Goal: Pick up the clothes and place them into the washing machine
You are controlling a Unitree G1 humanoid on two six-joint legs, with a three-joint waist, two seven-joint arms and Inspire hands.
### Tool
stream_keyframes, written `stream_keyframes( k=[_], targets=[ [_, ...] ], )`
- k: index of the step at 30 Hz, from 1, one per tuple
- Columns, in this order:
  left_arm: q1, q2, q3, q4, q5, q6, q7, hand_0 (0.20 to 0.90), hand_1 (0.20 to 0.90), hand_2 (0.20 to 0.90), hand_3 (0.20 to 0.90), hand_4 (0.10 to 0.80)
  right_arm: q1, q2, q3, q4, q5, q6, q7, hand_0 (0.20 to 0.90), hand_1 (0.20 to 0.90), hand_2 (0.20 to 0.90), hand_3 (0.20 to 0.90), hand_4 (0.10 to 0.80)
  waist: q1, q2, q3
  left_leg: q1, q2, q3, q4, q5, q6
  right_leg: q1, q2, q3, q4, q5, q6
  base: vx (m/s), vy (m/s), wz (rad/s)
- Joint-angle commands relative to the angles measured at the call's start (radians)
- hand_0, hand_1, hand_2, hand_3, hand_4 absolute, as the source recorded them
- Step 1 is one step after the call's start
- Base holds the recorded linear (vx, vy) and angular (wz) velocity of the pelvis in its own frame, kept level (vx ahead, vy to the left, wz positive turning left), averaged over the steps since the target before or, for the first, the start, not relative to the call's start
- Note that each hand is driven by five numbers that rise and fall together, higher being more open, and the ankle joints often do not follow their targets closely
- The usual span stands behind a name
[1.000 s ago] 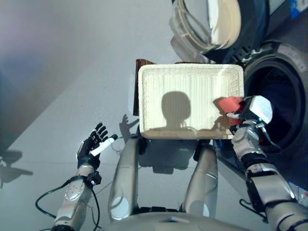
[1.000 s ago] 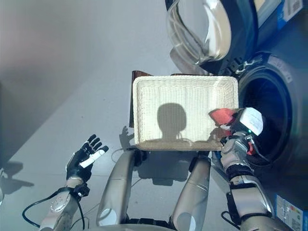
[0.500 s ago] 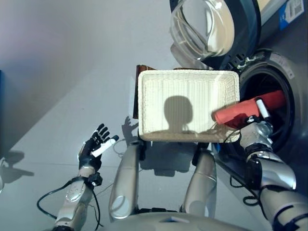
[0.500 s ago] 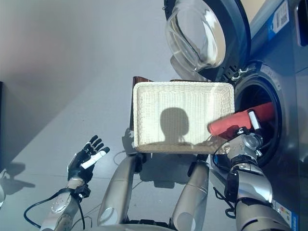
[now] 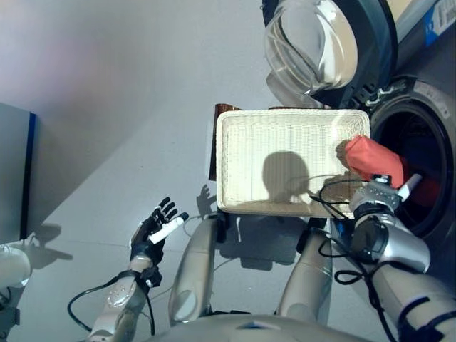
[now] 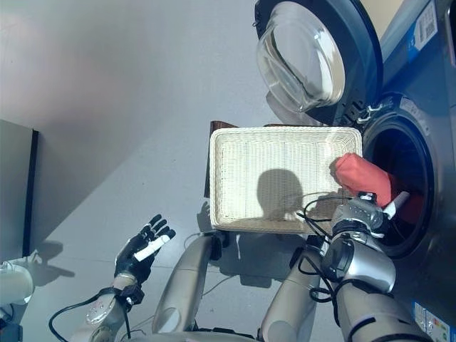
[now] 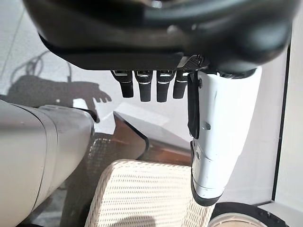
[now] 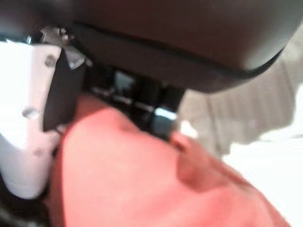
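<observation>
A red cloth (image 5: 372,159) hangs bunched at the right rim of the white wicker basket (image 5: 242,160), just in front of the washing machine's dark drum opening (image 5: 420,142). My right hand (image 5: 382,192) is right under it and shut on it. In the right wrist view the red cloth (image 8: 142,179) fills the space past the curled fingers and the white-covered thumb (image 8: 23,137). No other clothes show in the basket. My left hand (image 5: 158,226) is low at the left, open and holding nothing, its fingers (image 7: 142,85) straight.
The machine's round glass door (image 5: 313,43) stands swung open above the basket. A dark brown stand (image 5: 217,117) carries the basket. A grey panel with a blue edge (image 5: 14,171) and a white object (image 5: 11,263) are at the far left, on grey floor.
The camera has shifted, bringing the grey panel into view. The red cloth, stretched out toward the drum half a second ago, is now bunched above my right hand at the basket's right rim.
</observation>
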Motion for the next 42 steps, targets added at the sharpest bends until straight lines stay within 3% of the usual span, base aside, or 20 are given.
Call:
stream_keyframes(
  k=[1,6,9,14,22,27,34,38,42],
  targets=[
    [0.034,0.061,0.01,-0.042,-0.004,-0.053,-0.009,0.9,0.9,0.9,0.9,0.8,-0.012,-0.191,-0.001,-0.017,-0.026,-0.103,-0.034,0.2,0.2,0.2,0.2,0.3,-0.007,0.033,-0.045,-0.018,0.074,-0.075,-0.021,0.013,-0.107,-0.029,-0.018,0.041,0.039,0.004,-0.004,0.02,0.022,-0.04],
    [0.044,0.07,0.007,-0.045,-0.007,-0.058,-0.011,0.9,0.9,0.9,0.9,0.8,-0.021,-0.311,0.006,-0.01,-0.053,-0.1,-0.065,0.2,0.2,0.2,0.2,0.3,-0.019,0.039,-0.052,-0.027,0.082,-0.072,0.017,-0.008,-0.107,-0.055,-0.012,0.063,0.074,-0.015,-0.007,0.007,0.017,-0.04],
    [0.042,0.071,0.003,-0.052,-0.011,-0.06,-0.007,0.9,0.9,0.9,0.9,0.8,-0.028,-0.336,0.017,-0.002,-0.056,-0.105,-0.071,0.2,0.2,0.2,0.2,0.3,-0.027,0.04,-0.047,-0.045,0.091,-0.072,0.071,-0.032,-0.105,-0.076,-0.007,0.079,0.117,-0.034,-0.013,-0.003,0.0,-0.02],
    [0.044,0.071,0.006,-0.062,-0.02,-0.06,0.008,0.9,0.9,0.9,0.9,0.8,-0.028,-0.337,0.02,-0.013,-0.046,-0.138,-0.077,0.2,0.2,0.2,0.2,0.3,-0.045,0.022,-0.044,-0.077,0.1,-0.079,0.198,-0.107,-0.103,-0.112,0.004,0.114,0.229,-0.097,-0.03,0.037,-0.002,-0.07],
    [0.053,0.074,0.027,-0.067,-0.024,-0.064,0.024,0.9,0.9,0.9,0.9,0.8,-0.023,-0.306,0.036,0.004,-0.068,-0.121,-0.093,0.2,0.2,0.2,0.2,0.3,-0.048,0.005,-0.038,-0.113,0.113,-0.079,0.364,-0.207,-0.095,-0.16,0.012,0.14,0.368,-0.179,-0.041,0.024,0.009,-0.08],
    [0.073,0.089,0.041,-0.08,-0.018,-0.073,0.021,0.9,0.9,0.9,0.9,0.8,-0.029,-0.319,0.052,0.002,-0.109,-0.102,-0.105,0.2,0.2,0.2,0.2,0.3,-0.041,0.006,-0.037,-0.147,0.109,-0.078,0.405,-0.222,-0.092,-0.193,0.011,0.158,0.396,-0.186,-0.047,-0.032,0.009,-0.04],
    [0.114,0.133,0.056,-0.122,-0.01,-0.096,0.013,0.9,0.9,0.9,0.9,0.8,-0.067,-0.476,0.092,0.067,-0.231,-0.048,-0.203,0.2,0.2,0.2,0.2,0.3,-0.016,0.031,-0.078,-0.217,0.098,-0.078,0.447,-0.241,-0.084,-0.278,0.003,0.189,0.456,-0.206,-0.046,-0.028,0.02,0.04],
    [0.119,0.13,0.051,-0.124,-0.021,-0.1,0.017,0.9,0.9,0.9,0.9,0.8,-0.053,-0.492,0.089,0.068,-0.259,-0.055,-0.24,0.2,0.2,0.2,0.2,0.3,-0.018,0.035,-0.089,-0.231,0.098,-0.074,0.457,-0.245,-0.08,-0.299,0.002,0.201,0.465,-0.208,-0.046,-0.001,0.009,0.02],
    [0.113,0.134,0.042,-0.121,-0.016,-0.129,0.016,0.9,0.9,0.9,0.9,0.8,-0.014,-0.487,0.2,0.073,-0.532,0.066,-0.328,0.2,0.2,0.2,0.2,0.3,-0.007,0.041,-0.09,-0.246,0.095,-0.071,0.468,-0.248,-0.074,-0.315,0.001,0.205,0.471,-0.206,-0.043,0.0,0.0,0.0]
  ],
)
